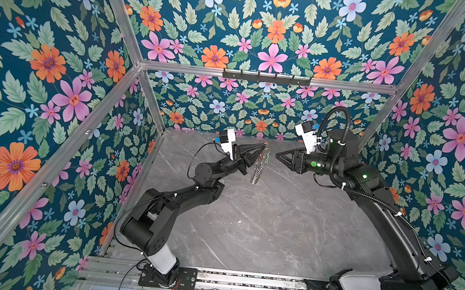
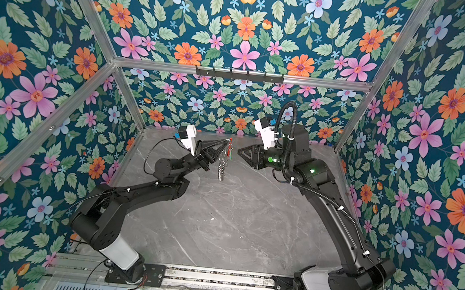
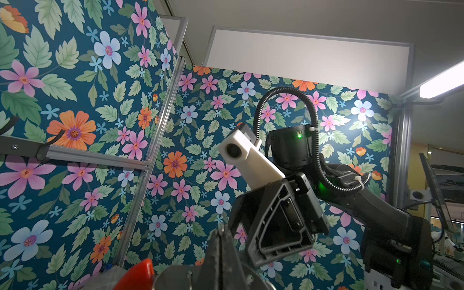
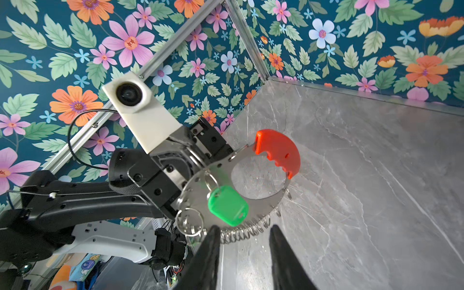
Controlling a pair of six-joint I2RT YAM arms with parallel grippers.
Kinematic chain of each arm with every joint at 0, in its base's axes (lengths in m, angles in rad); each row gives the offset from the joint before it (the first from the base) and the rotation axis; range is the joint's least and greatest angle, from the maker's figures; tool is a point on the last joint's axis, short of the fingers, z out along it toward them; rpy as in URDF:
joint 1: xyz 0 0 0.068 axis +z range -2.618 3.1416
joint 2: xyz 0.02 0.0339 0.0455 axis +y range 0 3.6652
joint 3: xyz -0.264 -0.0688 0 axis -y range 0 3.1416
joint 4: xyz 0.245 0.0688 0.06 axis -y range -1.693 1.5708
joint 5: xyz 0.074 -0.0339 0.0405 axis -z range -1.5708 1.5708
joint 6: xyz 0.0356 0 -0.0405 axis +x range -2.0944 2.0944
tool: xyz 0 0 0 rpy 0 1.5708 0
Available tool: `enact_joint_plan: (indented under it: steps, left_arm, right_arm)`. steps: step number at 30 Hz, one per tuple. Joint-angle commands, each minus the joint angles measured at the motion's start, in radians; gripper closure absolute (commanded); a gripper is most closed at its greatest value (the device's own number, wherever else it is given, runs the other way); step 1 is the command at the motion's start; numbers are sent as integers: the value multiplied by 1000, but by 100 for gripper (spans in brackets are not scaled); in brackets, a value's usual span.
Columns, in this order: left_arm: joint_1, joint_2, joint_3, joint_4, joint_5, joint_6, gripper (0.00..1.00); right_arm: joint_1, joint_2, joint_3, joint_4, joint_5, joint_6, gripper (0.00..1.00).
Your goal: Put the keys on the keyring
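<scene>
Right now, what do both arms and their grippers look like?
The left arm and right arm are black with white base links. The left gripper and right gripper have black triangular fingers, each topped by a white camera block. A ribbed black hose and green lights mark the right arm; a thin black cable loops off the left.

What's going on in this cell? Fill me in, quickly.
The left tool is shut on the keyring and holds it up above the grey table. The green key tag hangs from the keyring by its small metal loop. The right tool faces the ring with its jaws apart, holding nothing and clear of the tag. So the tag looks to be on the ring, and only the left arm carries anything.
</scene>
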Motion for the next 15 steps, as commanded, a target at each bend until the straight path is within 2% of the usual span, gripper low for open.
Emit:
enact_joint_plan:
  steps: [1, 9, 15]
  left_arm:
    - [1, 9, 11, 79, -37, -48, 100]
    - [0, 24, 12, 79, -117, -130, 100]
    - [0, 39, 28, 79, -120, -179, 100]
  right_arm:
    - [1, 22, 16, 99, -47, 3, 69]
    - [1, 67, 19, 258, -105, 94, 71]
    - [1, 98, 35, 298, -129, 137, 71]
